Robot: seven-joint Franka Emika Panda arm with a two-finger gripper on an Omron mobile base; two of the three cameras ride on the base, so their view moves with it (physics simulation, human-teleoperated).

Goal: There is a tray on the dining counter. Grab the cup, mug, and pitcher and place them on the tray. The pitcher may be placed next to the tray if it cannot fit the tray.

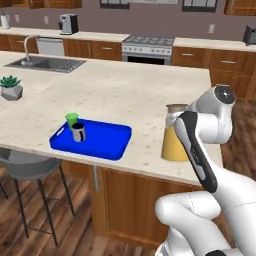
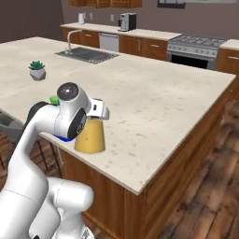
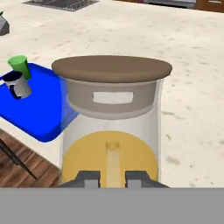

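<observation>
The pitcher [image 3: 111, 113], clear glass with orange liquid and a brown lid, stands on the dining counter [image 1: 125, 90] just right of the blue tray [image 1: 107, 140], near the front edge. My gripper [image 3: 113, 177] is shut on the pitcher, its fingertips [image 3: 89, 177] pinching a thin vertical ridge on the pitcher's side. From the left base view my arm covers part of the pitcher [image 1: 173, 142]; from the right, my hand hides the top of the pitcher [image 2: 92, 137]. The green cup [image 1: 72, 119] and the silver mug [image 1: 78, 132] stand together on the tray's far left corner.
A small potted plant [image 1: 11, 87] sits at the counter's left, with a sink [image 1: 45, 63] behind it. A grey stool [image 1: 30, 167] stands below the front edge. Broad bare counter stretches behind and to the right of the pitcher.
</observation>
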